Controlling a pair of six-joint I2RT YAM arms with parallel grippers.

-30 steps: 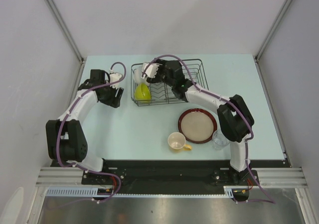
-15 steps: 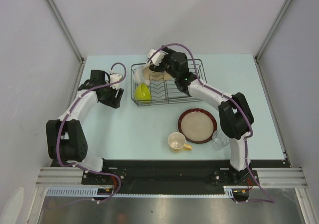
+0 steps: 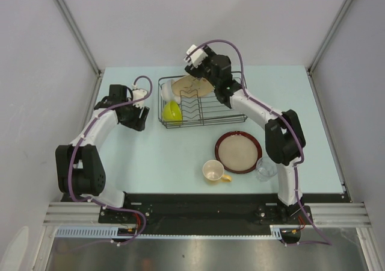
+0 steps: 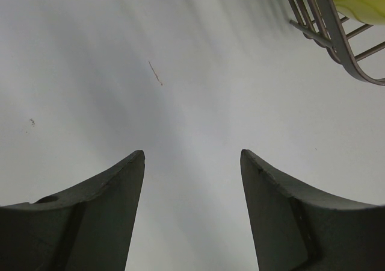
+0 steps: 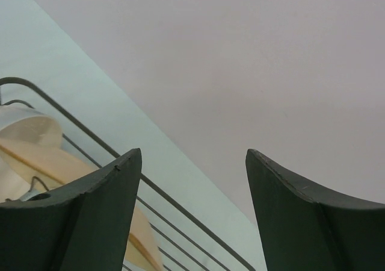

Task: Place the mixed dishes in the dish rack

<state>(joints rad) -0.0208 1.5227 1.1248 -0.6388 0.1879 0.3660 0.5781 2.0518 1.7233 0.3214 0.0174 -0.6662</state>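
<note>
Both jaw sets apart and empty: right gripper [image 5: 192, 153] above the far edge of the rack [image 3: 204, 111], left gripper [image 4: 192, 153] over the table [image 3: 168, 156] by its left end; white bowl [image 3: 166, 90], green bowl [image 3: 172, 111] and leaf plate [image 3: 191, 88] racked; red-rimmed plate [image 3: 239, 152], cup [image 3: 213, 171] and glass [image 3: 265, 168] on the table.

No legible text, label, brand, number or sign in any view.
</note>
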